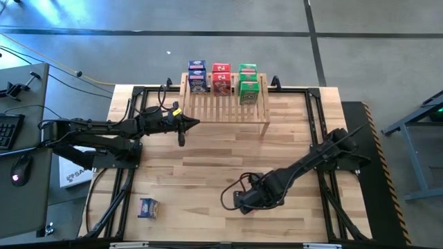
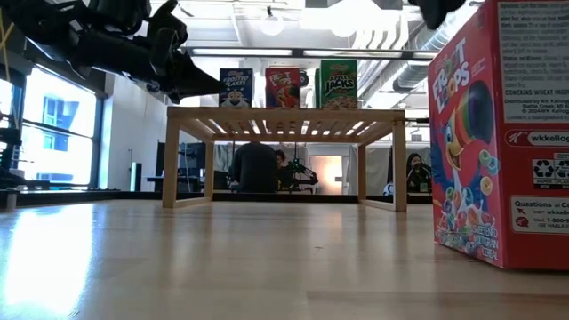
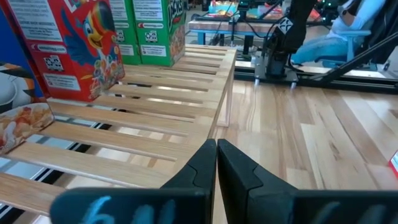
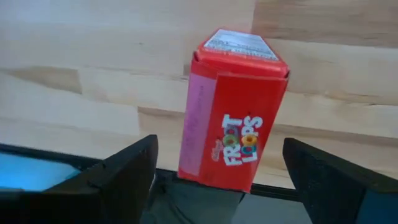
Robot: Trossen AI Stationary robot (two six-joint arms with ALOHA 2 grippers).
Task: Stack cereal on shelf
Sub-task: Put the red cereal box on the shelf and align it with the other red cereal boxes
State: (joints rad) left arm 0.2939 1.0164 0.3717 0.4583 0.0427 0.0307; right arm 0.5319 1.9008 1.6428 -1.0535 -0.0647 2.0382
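Observation:
The wooden slatted shelf (image 1: 223,107) stands at the table's far middle. Blue (image 1: 197,75), red (image 1: 221,77) and green (image 1: 248,81) cereal boxes stand in rows on its far part. My left gripper (image 1: 183,124) is shut and hovers at the shelf's left front corner, above the slats (image 3: 155,124). My right gripper (image 4: 219,146) is open near the table's near edge. Its fingers stand on either side of an upright red box (image 4: 233,118) without touching it. In the low view that red box (image 2: 502,133) stands on the table.
One blue box (image 1: 148,207) lies flat near the table's near left corner. Black frame rails (image 1: 315,117) run along the table's sides. A desk with a keyboard and mouse (image 1: 19,169) stands to the left. People sit in the room behind (image 2: 256,167).

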